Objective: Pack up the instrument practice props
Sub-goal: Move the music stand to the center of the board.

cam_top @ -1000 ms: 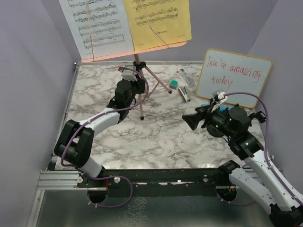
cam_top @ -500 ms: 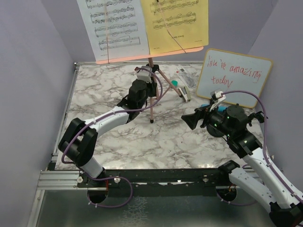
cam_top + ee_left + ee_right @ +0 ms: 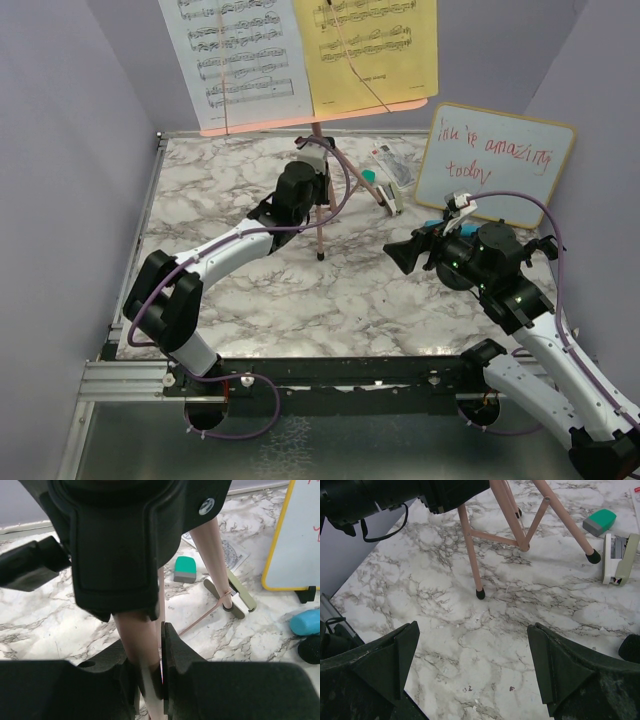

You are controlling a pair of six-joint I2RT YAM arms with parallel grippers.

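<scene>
The left gripper [image 3: 314, 192], clamped on the pole of the pink music rack [image 3: 290, 124], is carrying the whole stand rightward. The sheet-music pages [image 3: 245, 55] are travelling with it, and its feet are nearing the stapler [image 3: 392, 201] and green eraser [image 3: 369, 177].

The tabletop [image 3: 445, 645] looks smooth and marble-veined; the music rack [image 3: 470, 555] has matt pink metal legs; its sheet-music pages [image 3: 250, 50] are paper.

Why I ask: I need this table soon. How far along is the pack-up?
Done: nothing looks packed away. In hand: the left gripper is shut on the pole of the pink music rack, sheet-music pages on it. Left: the rack, pages, blue microphone and black microphone on the table; the right gripper is open and empty.
</scene>
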